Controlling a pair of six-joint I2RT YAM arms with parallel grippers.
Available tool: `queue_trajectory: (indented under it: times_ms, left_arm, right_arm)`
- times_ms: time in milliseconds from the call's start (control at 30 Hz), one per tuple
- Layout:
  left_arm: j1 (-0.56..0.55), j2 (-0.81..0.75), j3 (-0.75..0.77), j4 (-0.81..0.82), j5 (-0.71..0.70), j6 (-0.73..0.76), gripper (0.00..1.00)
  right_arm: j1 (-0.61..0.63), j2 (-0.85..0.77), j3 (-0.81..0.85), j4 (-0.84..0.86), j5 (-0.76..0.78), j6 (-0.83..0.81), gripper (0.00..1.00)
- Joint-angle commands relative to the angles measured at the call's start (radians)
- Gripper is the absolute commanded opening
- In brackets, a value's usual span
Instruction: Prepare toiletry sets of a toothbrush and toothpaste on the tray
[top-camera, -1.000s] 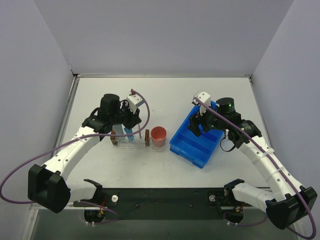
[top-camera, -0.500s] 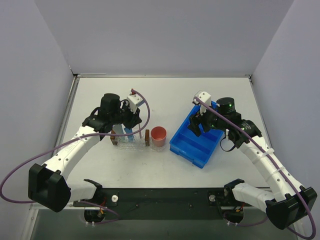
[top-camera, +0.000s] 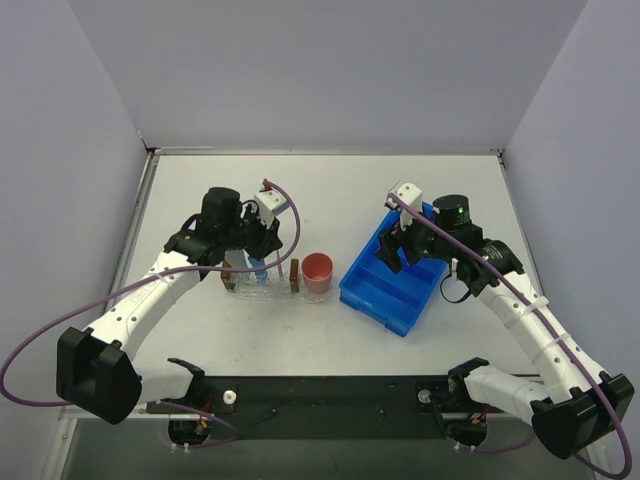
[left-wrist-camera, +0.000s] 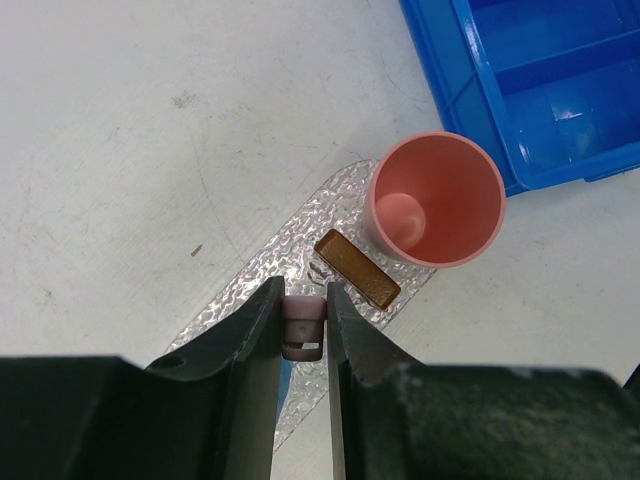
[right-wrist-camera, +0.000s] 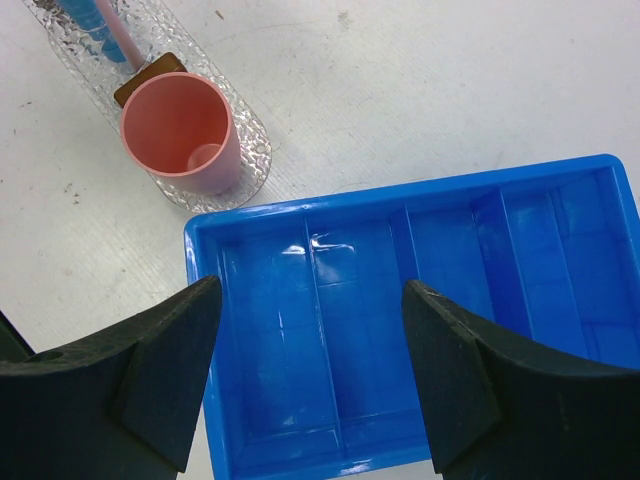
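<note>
Toothbrush (left-wrist-camera: 303, 325), one and pink, was pinched by its end between the closed fingers of the left hand (left-wrist-camera: 303, 292), above the single clear, bumpy tray (left-wrist-camera: 290, 250) on the left half of the counter (left-wrist-camera: 120, 150). Whether its far end touched the tray could not be told. One light blue toothpaste tube (top-camera: 260, 268) lay on the tray under that hand and was largely hidden by it.

The tray also carried a brown block (top-camera: 228, 275) at its left end and a second brown block (left-wrist-camera: 356, 268) nearer its right end. That second block sat just beside the one pink cup (left-wrist-camera: 435, 198), which stood upright on the tray's right tip with nothing visible inside. The cup and the nearer block stood close to the gripped toothbrush.

To the right, close to the cup but apart from it, sat one blue bin (right-wrist-camera: 400, 200), set at an angle. It was split by dividers into several compartments, and all those in view showed only bare plastic. The right hand (right-wrist-camera: 310, 292) hovered over the bin with its fingers spread wide, gripping nothing.
</note>
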Motion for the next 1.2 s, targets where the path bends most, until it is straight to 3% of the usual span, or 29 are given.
queue_trajectory:
  times_ms: [0, 467, 733, 1167]
  left_arm:
    - [-0.002, 0.005, 0.043, -0.005, 0.005, 0.008, 0.00]
    - [-0.003, 0.041, 0.043, 0.003, -0.001, 0.028, 0.00]
    - [-0.003, 0.059, 0.054, 0.010, -0.001, 0.031, 0.11]
    - [-0.003, 0.074, 0.059, 0.020, -0.015, 0.040, 0.13]
  right_arm:
    - [-0.005, 0.002, -0.002, 0.029, -0.022, 0.010, 0.68]
    - [-0.008, -0.006, -0.008, 0.029, -0.021, 0.005, 0.68]
    - [-0.010, -0.009, -0.011, 0.029, -0.021, 0.007, 0.67]
    - [-0.014, -0.010, -0.012, 0.029, -0.021, 0.004, 0.68]
